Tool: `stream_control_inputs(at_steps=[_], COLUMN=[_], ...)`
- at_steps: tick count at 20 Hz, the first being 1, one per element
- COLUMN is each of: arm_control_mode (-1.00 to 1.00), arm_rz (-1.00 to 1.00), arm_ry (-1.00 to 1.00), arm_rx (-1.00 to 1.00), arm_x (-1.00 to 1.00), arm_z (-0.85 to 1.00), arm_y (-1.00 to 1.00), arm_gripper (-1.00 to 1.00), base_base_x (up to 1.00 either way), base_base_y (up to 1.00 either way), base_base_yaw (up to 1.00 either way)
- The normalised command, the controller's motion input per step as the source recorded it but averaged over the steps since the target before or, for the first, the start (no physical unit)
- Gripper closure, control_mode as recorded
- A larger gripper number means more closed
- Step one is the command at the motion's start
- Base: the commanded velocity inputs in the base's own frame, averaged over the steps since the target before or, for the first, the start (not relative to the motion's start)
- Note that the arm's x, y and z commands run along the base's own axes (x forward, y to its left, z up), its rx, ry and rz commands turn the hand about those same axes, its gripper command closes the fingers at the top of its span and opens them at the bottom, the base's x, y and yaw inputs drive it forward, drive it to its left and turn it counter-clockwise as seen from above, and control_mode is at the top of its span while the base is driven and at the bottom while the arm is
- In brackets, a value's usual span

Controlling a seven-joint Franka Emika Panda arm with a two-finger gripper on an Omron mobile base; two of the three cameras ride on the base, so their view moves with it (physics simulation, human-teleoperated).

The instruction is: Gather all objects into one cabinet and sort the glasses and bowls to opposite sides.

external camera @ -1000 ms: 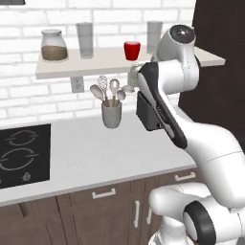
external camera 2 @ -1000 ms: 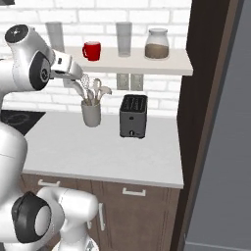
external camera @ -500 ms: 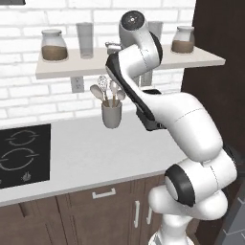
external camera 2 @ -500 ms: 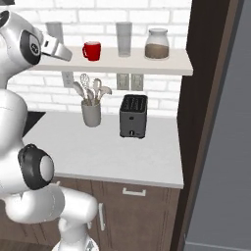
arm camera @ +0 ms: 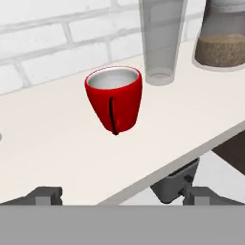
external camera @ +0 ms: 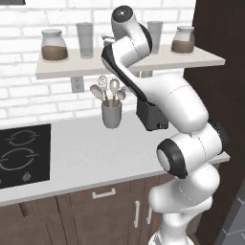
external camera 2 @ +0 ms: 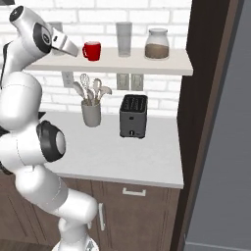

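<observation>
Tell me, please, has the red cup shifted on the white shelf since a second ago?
No. The red cup stands left of the tall glass as before.

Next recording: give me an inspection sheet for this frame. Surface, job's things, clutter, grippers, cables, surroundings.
Surface: white wall shelf above a pale counter.
Job's things: red cup upright on the shelf, handle toward the hand camera; nothing touching it.
Clutter: tall clear glass and lidded jar beside the cup; utensil holder and black toaster on the counter.
Grippers: gripper at shelf height, short of the cup, jaws open, holding nothing.
Cables: nothing seen.
Surroundings: white brick wall, wall outlets, cooktop, dark wood drawers below.
</observation>
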Motion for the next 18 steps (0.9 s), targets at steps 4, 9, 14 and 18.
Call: stream_control_inputs(at_steps=[4, 9, 14, 18], arm_control_mode=[-1.00, -1.00, -1.00, -1.00], arm_rz=[0.00, 0.00, 0.00, 0.00], arm_ry=[-0.01, 0.00, 0.00, 0.00], arm_rx=[0.00, 0.00, 0.00, 0.00], arm_x=[0.48, 0.10, 0.28, 0.36], arm_z=[-0.08, -0.05, -0.15, -0.10], arm_y=[-0.39, -0.39, -0.06, 0.00], arm_gripper=[-1.00, -1.00, -1.00, -1.00], base_base_x=[0.00, 0.00, 0.00, 0.00], base_base_y=[0.00, 0.00, 0.00, 0.00], base_base_yaw=[0.00, 0.00, 0.00, 0.00])
